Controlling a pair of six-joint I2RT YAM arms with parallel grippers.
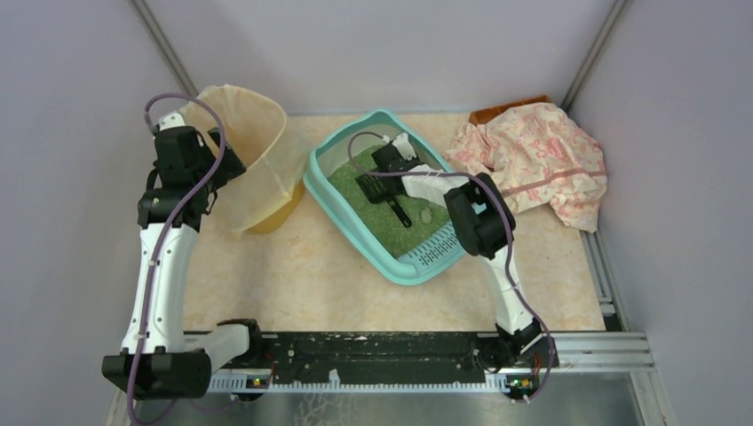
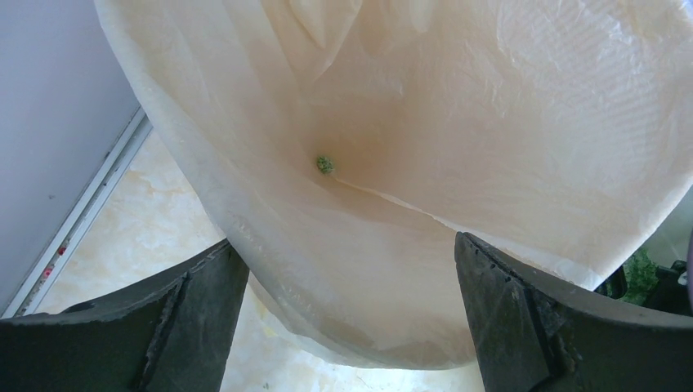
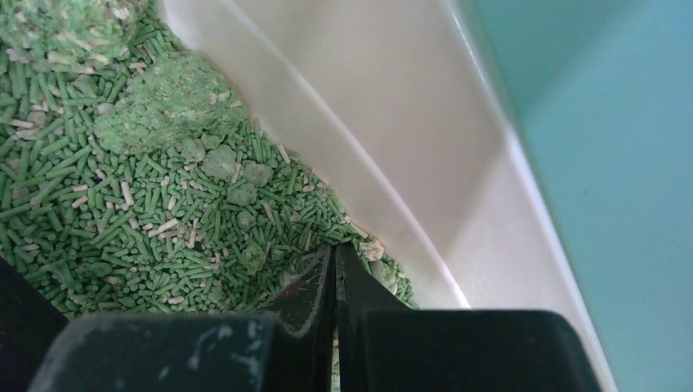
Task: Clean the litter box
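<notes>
**Right pincer** [image 3: 336,265]: jaws pressed flat together with nothing between them, tips down in the green pellets against the pale inner wall.
- Arm: rises from the worktop's [image 1: 293,275] near edge at the right, elbow over the box's right rim, forearm reaching in towards the far left.

**Litter box** [image 1: 349,232]: mid-worktop, towards the far edge, with the slotted end nearest the arms.
- Scoop [image 1: 373,188]: black, lying loose on the pellets beside the right wrist.
- Clumps [image 3: 167,102]: just ahead of the tips.
- Step, as judged: take up the scoop. Open the pincer first, grip the handle low, slide the blade under the clumps and sift before lifting.

**Left pincer** [image 2: 350,245]: spread fully and gripping nothing, with the liner's edge hanging between the jaws.
- Arm: stretched to the bag-lined bin [image 1: 257,133] at the far left corner.
</notes>
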